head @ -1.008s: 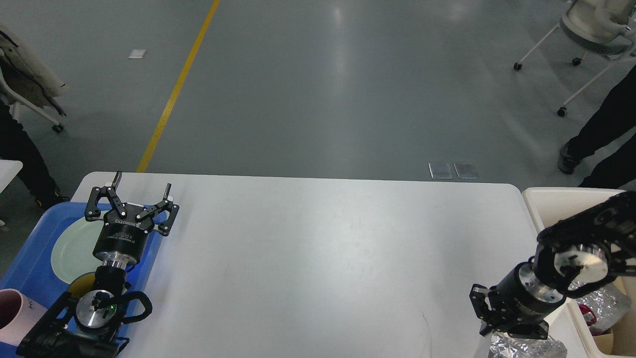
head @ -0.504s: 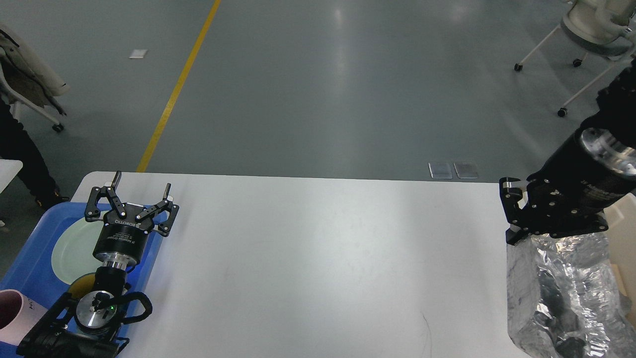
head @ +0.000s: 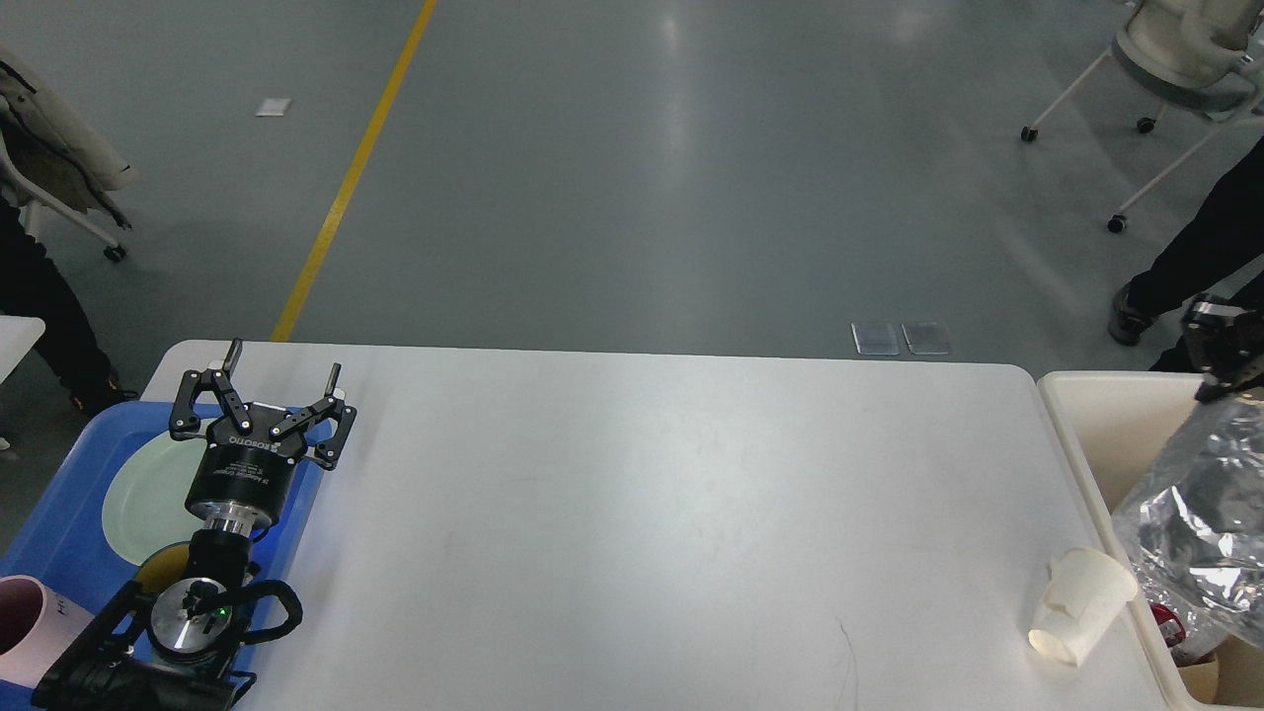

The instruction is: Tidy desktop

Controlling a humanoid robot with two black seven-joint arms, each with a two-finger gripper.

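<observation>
The white desktop [head: 632, 513] fills the middle of the head view. A crumpled white paper cup [head: 1081, 604] lies on its side near the front right corner. My left gripper [head: 284, 360] is open, with nothing between its fingers, over the desktop's left edge and the blue tray. My right gripper [head: 1223, 348] shows only partly at the right edge. It is shut on the top of a crinkled silver foil bag [head: 1190, 523], which hangs over the cream bin [head: 1106, 415].
The blue tray [head: 59, 523] on the left holds a pale green plate [head: 143, 494] and a pink cup [head: 30, 632]. A red item [head: 1170, 624] and cardboard lie in the bin. A person's legs and a wheeled chair stand beyond the far right corner.
My right arm carried the foil bag up from the desktop's front right and across to above the bin. The paper cup is now uncovered. The left arm has not moved.
</observation>
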